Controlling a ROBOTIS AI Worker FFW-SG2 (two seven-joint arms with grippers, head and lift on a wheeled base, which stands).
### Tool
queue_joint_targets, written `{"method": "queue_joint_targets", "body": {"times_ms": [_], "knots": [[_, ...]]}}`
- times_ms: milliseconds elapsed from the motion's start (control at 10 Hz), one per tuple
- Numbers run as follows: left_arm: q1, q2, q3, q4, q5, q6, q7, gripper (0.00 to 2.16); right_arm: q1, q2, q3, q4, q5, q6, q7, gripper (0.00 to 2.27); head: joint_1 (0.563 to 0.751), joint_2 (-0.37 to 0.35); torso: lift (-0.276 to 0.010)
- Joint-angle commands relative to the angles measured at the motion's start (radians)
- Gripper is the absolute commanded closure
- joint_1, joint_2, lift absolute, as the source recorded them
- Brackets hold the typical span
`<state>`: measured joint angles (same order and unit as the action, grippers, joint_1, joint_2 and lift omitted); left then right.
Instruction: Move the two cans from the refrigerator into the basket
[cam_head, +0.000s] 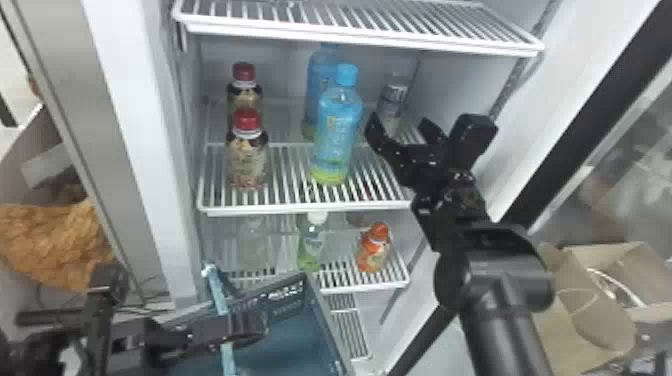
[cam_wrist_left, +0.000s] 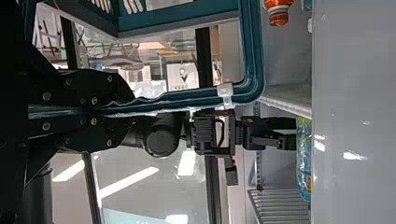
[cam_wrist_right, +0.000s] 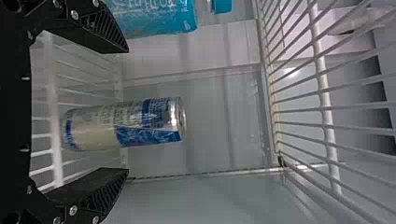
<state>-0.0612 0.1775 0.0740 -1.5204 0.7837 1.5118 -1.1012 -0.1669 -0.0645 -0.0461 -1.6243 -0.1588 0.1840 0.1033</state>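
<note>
My right gripper (cam_head: 402, 127) is at the middle refrigerator shelf, fingers spread, with a silver can (cam_head: 393, 96) standing behind it near the right wall. In the right wrist view the silver and blue can (cam_wrist_right: 123, 123) stands beyond and between the open fingertips of the right gripper (cam_wrist_right: 128, 109), not gripped. The left gripper (cam_head: 250, 327) is at the teal basket (cam_head: 320, 305) below the shelves. Its own wrist view has the left gripper (cam_wrist_left: 130, 109) closed on the rim of the basket (cam_wrist_left: 254, 51).
Just left of the right gripper stands a blue bottle (cam_head: 336, 132), another behind it. Red-capped bottles (cam_head: 247, 160) are farther left. A lower shelf (cam_head: 365, 287) holds a green bottle (cam_head: 311, 247) and an orange one (cam_head: 374, 252). A wire shelf (cam_head: 360, 37) spans above.
</note>
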Motion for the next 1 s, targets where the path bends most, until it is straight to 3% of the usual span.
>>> {"method": "queue_joint_targets", "body": {"times_ms": [0, 900], "knots": [[0.0, 0.002, 0.0, 0.0, 0.0, 0.0, 0.0, 1.19, -0.052, 0.0, 0.004, 0.057, 0.033, 0.002, -0.005, 0.16, 0.695, -0.22, -0.025], [0.005, 0.0, 0.004, 0.0, 0.002, 0.0, 0.001, 1.19, -0.231, 0.008, 0.014, 0.276, 0.111, 0.074, -0.045, 0.16, 0.695, -0.214, -0.025]]}}
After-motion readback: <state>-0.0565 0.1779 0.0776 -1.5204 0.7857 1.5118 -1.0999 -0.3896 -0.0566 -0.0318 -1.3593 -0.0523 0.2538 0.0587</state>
